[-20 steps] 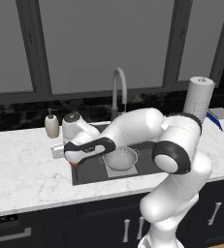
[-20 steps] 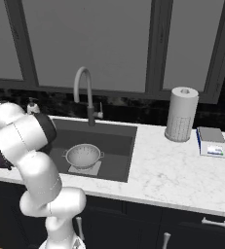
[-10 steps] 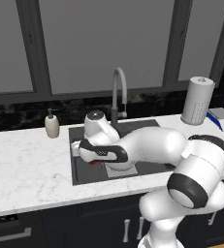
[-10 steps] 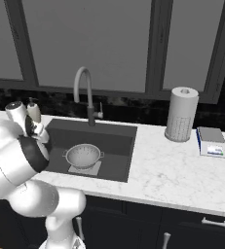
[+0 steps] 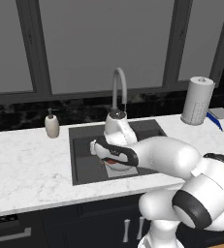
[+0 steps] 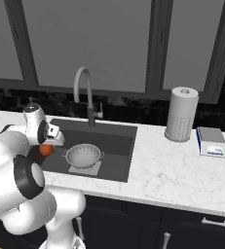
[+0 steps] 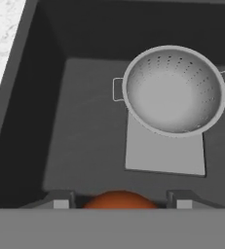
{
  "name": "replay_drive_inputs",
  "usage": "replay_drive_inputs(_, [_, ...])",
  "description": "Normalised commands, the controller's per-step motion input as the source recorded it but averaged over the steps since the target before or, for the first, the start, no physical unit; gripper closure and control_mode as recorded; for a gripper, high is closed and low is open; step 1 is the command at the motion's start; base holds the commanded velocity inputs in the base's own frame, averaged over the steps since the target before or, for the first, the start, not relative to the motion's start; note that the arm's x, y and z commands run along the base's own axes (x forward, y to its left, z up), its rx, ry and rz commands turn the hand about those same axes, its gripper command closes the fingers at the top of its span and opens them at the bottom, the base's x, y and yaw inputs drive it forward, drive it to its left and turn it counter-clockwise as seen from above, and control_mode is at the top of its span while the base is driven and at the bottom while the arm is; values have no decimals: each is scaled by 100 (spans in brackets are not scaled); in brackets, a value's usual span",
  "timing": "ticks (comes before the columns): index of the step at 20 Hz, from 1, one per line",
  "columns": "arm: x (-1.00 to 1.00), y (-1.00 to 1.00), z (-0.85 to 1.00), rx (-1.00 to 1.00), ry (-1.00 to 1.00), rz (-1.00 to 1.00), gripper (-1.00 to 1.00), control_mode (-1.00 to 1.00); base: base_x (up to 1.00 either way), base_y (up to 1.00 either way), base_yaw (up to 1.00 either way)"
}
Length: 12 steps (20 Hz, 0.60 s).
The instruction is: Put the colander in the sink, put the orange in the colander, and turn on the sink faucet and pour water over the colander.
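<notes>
The gripper (image 7: 119,203) holds the orange (image 7: 120,199) between its two tips, and they squeeze it from both sides. In the right base view the orange (image 6: 46,150) sits under the white hand, above the left part of the sink (image 6: 119,160). The colander (image 7: 174,90) stands upright on the light square (image 7: 164,153) at the bottom of the sink, and nothing is in it yet. The sink faucet (image 6: 84,93) stands behind the sink, and no water comes out.

Here is what could go wrong. The orange is not over the colander yet; the bowl is off to one side of it. If the gripper lets go here, I think the orange falls on the dark sink floor and rolls away, because it is round. If the hand goes down too low on its way, it could bump the rim and push or tip the colander. If the orange lands on the rim, it may bounce out
</notes>
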Motion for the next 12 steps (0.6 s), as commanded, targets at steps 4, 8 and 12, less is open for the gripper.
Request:
replay_drive_inputs(4, [14,-37,0,0,0,0,100,-100,0,0,0])
replay_drive_inputs(8, [20,-38,0,0,0,0,100,-100,0,0,0])
replay_drive_inputs(12, [20,-35,0,0,0,0,100,-100,0,0,0])
